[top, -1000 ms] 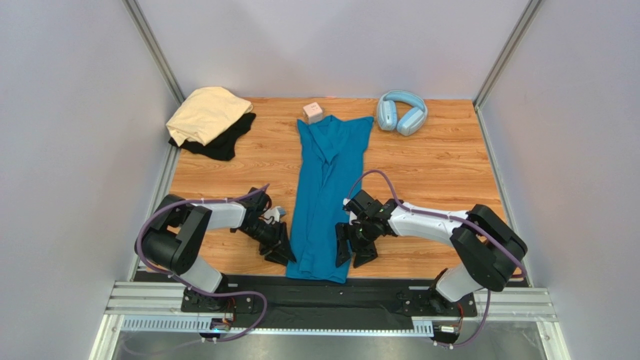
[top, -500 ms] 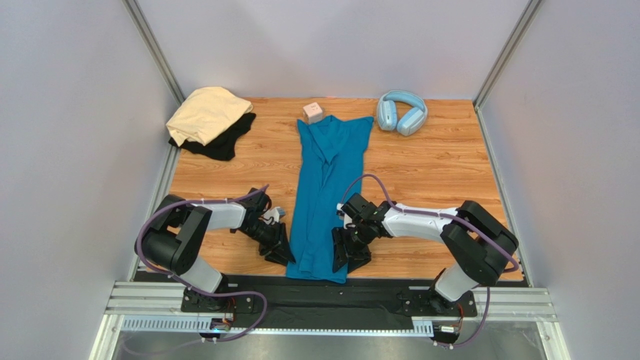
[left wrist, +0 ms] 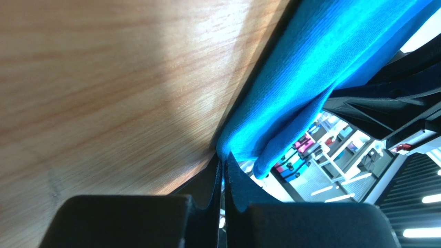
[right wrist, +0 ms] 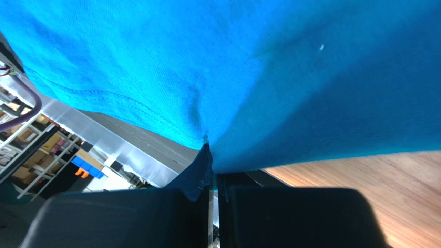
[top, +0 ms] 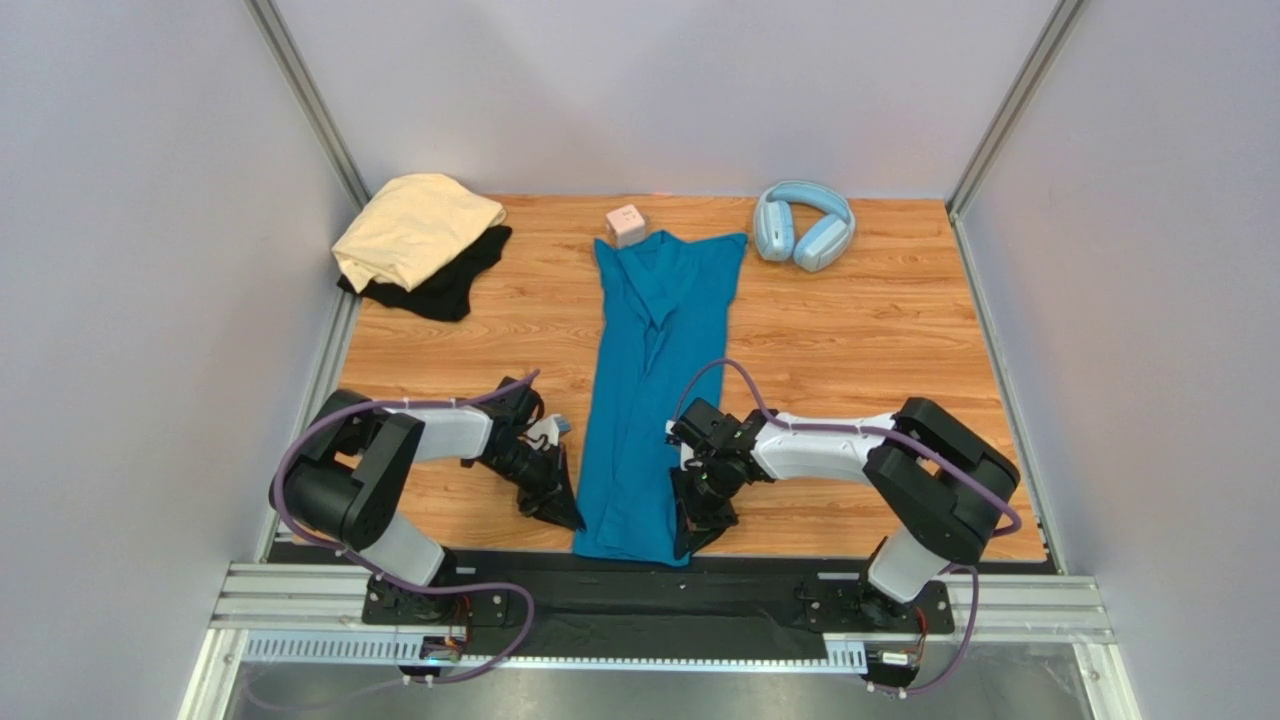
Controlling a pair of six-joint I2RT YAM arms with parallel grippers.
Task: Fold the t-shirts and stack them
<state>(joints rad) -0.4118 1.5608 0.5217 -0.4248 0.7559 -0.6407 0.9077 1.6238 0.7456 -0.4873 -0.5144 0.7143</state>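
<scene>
The teal-blue cloth t-shirt [top: 649, 375] ran twelve to six o'clock, hem at six; left fingers [top: 559, 504] and right fingers [top: 697, 522] were clamped tight on its hem corners.

Rectangular light wood-grain tabletop [top: 872, 345]. Down the middle, from near the far edge to the near edge, a long teal-blue cloth t-shirt [top: 646, 375] folded into a narrow strip. In the far left corner, a crumpled black cloth t-shirt [top: 451, 285], with a pale tan cloth t-shirt [top: 409, 225] heaped partly over it. Touching the strip's far left corner, a small pink cube [top: 627, 225]. Far right, light-blue padded headphones [top: 804, 225], lying flat.
</scene>
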